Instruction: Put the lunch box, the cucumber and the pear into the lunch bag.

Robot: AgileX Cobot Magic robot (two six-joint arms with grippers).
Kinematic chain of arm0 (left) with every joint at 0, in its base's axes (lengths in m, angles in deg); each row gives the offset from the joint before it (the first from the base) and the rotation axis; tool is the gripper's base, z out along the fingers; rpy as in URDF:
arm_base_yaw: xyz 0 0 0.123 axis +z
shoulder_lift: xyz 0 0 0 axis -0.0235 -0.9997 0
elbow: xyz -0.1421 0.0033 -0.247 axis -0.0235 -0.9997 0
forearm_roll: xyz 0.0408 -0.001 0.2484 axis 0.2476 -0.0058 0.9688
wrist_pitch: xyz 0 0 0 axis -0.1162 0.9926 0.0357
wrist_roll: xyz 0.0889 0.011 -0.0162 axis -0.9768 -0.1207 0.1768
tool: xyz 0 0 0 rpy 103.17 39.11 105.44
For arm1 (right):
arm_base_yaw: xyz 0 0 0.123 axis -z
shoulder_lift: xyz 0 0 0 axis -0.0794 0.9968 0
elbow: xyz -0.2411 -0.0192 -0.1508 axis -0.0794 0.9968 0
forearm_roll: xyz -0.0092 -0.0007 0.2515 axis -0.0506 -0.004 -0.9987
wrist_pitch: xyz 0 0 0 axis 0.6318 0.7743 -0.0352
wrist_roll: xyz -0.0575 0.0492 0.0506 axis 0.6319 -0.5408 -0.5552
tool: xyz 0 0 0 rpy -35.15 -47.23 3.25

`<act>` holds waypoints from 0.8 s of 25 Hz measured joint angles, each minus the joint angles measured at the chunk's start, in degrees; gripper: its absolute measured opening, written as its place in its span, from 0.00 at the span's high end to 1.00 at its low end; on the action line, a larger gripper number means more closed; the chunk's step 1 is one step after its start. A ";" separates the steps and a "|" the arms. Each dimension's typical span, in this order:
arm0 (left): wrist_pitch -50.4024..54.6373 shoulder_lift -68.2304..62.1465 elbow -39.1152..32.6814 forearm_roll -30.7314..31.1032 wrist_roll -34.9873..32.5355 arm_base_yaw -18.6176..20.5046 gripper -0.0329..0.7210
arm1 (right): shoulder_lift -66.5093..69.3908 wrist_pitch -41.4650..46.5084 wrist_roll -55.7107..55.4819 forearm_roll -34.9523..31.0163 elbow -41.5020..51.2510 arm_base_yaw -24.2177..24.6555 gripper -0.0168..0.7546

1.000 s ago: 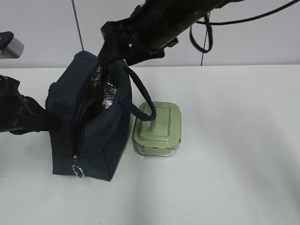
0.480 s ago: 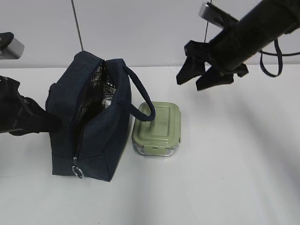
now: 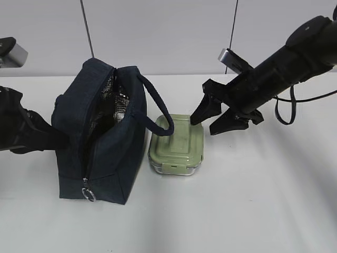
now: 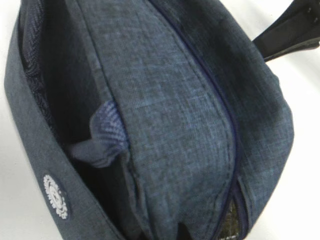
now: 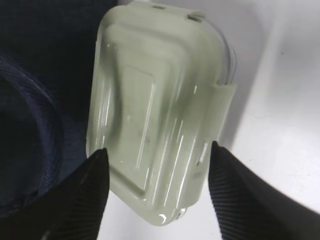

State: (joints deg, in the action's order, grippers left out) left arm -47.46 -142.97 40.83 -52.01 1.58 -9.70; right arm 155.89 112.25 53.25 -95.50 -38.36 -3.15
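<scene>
While the lunch bag (image 3: 102,132) stood unzipped on the white tabletop (image 3: 253,200), silver lining showing in its mouth, we saw our right tool (image 3: 211,118) spread wide and empty just above the far end of the lunch box (image 3: 176,144). Half a second before, that tool had hung higher and further right, clear of the box; a second before, it had been over the bag's mouth. From the right wrist, its two fingers (image 5: 80,197) straddled the sage-green lid (image 5: 157,125) without touching it. The box sat just beside the bag, under the drooping loop handle (image 3: 158,108), where it had been all along. Our left tool pressed against the bag's left side; it was shut. Neither cucumber nor pear showed.
</scene>
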 joint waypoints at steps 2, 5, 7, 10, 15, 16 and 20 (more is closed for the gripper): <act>0.00 0.00 0.00 0.00 0.00 0.00 0.95 | 0.67 -0.11 0.93 -1.30 0.92 0.08 0.35; 0.07 0.00 0.00 0.05 0.00 0.00 0.95 | 1.77 -0.36 2.69 -3.57 2.06 0.22 0.35; 0.07 0.00 0.00 0.05 0.00 0.00 0.95 | 2.51 -0.73 3.28 -4.56 2.53 0.22 0.35; 0.14 0.00 0.00 0.05 0.00 0.00 0.95 | 3.13 -2.22 4.58 -5.66 2.78 0.22 0.35; 0.14 0.00 0.00 0.05 0.00 0.00 0.95 | 3.86 -4.01 5.90 -7.53 2.78 0.22 0.35; 0.14 0.00 0.00 0.05 0.00 0.00 0.95 | 4.35 -4.11 6.32 -7.89 2.78 0.22 0.35; 0.14 0.00 0.00 0.05 0.00 0.00 0.95 | 5.37 -4.45 8.99 -10.95 3.12 0.22 0.35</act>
State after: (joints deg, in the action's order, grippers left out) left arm -47.32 -142.97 40.83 -51.96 1.58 -9.70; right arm 161.26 107.80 62.24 -106.45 -35.24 -2.92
